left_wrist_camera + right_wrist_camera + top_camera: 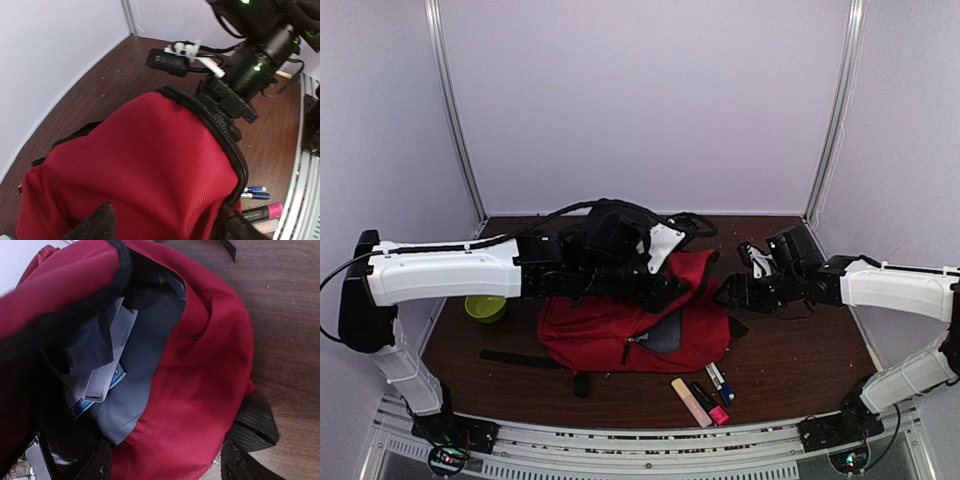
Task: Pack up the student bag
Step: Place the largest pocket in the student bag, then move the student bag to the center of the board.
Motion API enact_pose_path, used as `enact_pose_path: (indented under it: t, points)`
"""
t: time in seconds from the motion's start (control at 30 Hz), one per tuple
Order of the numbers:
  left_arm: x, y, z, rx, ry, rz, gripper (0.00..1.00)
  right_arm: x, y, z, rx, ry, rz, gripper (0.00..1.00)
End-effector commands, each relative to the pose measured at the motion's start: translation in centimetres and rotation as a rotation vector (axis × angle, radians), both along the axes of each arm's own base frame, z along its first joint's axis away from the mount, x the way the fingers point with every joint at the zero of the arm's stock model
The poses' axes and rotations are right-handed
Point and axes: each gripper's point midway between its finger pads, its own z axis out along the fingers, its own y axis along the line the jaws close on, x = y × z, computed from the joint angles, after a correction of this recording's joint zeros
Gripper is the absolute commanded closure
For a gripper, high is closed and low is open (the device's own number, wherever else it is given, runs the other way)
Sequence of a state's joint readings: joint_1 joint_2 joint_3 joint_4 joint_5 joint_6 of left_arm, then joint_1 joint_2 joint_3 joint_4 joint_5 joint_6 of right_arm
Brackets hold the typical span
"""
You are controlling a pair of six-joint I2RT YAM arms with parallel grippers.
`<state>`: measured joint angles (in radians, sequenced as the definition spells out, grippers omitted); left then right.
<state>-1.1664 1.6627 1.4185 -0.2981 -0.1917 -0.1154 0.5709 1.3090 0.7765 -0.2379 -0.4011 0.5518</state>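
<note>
Soft red student bag (595,338) lies flat, main compartment unzipped.

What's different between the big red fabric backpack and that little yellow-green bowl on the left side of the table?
The red fabric backpack is far bigger than the yellow-green bowl. The backpack is soft and slumped; the bowl is round and looks rigid. The backpack lies mid-table, unzipped with papers inside; the bowl sits off to the left. Both rest on the brown wooden table.
</note>
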Motion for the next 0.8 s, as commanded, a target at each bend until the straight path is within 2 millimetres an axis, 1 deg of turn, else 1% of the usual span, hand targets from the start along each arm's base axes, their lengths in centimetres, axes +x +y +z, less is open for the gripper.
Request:
enact_pose_path:
  t: [0.0, 0.07, 0.1, 0.13, 0.17, 0.2, 0.23, 0.27, 0.3, 0.4, 0.43, 0.47, 0.5, 0.53, 0.6, 0.63, 0.67, 0.73, 0.77]
  points:
    - [-3.8, -1.3, 3.8, -0.114, 0.047, -0.224, 0.04, -0.2, -0.7, -0.9, -0.053, -0.017, 0.009, 0.25]
    - [-4.1, 0.5, 5.5, -0.140, 0.008, -0.214, 0.02, -0.3, -0.9, -2.3, -0.076, 0.003, 0.011, 0.24]
    - [-4.2, 2.0, 6.7, -0.154, -0.014, -0.185, 0.02, -0.3, -0.9, -3.0, -0.087, 0.017, 0.011, 0.24]
    - [-3.4, 3.3, 6.2, -0.132, -0.009, -0.119, 0.02, -0.4, -0.9, -3.8, -0.098, 0.033, 0.012, 0.23]
    - [-1.8, 5.7, 6.1, -0.114, 0.002, -0.005, 0.02, -0.4, -0.9, -4.5, -0.105, 0.050, 0.016, 0.23]
    - [-0.4, 8.2, 4.7, -0.073, 0.049, 0.117, 0.02, -0.4, -0.8, -5.1, -0.106, 0.065, 0.018, 0.23]
    - [0.3, 10.7, 3.0, -0.027, 0.096, 0.209, 0.02, -0.4, -0.5, -5.6, -0.097, 0.078, 0.019, 0.23]
    - [0.5, 12.5, 2.0, -0.020, 0.127, 0.270, 0.02, -0.4, -0.3, -6.0, -0.085, 0.089, 0.020, 0.23]
    - [0.3, 13.8, 1.1, -0.020, 0.145, 0.313, 0.02, -0.4, -0.1, -6.2, -0.073, 0.094, 0.019, 0.23]
    - [-0.7, 17.3, -0.7, -0.084, 0.209, 0.431, 0.02, -0.4, 0.1, -7.4, -0.072, 0.119, 0.019, 0.23]
    - [-0.8, 18.6, -1.6, -0.096, 0.227, 0.480, 0.02, -0.4, 0.2, -7.8, -0.075, 0.131, 0.021, 0.23]
    - [-0.8, 20.2, -2.8, -0.107, 0.249, 0.541, 0.02, -0.4, 0.4, -8.3, -0.069, 0.146, 0.029, 0.26]
    - [-0.9, 21.4, -3.9, -0.123, 0.276, 0.583, 0.02, -0.5, 0.8, -8.5, -0.052, 0.159, 0.043, 0.31]
    - [-0.9, 22.5, -5.3, -0.132, 0.302, 0.615, 0.02, -0.5, 1.3, -8.6, -0.028, 0.168, 0.054, 0.40]
    - [-0.9, 24.5, -7.6, -0.141, 0.333, 0.679, 0.02, 0.0, 2.2, -8.4, 0.019, 0.173, 0.062, 0.61]
    - [-0.9, 25.3, -8.3, -0.150, 0.336, 0.708, 0.02, 0.3, 2.4, -8.5, 0.024, 0.176, 0.060, 0.72]
    - [-0.8, 25.7, -8.7, -0.155, 0.328, 0.720, 0.02, 1.0, 2.5, -8.2, 0.031, 0.166, 0.049, 0.80]
    - [-0.9, 25.3, -8.5, -0.174, 0.311, 0.683, 0.02, 3.1, 2.3, -7.2, 0.048, 0.137, 0.015, 0.96]
    - [-0.9, 25.0, -8.3, -0.178, 0.299, 0.659, 0.03, 4.6, 2.1, -6.5, 0.060, 0.120, -0.009, 1.00]
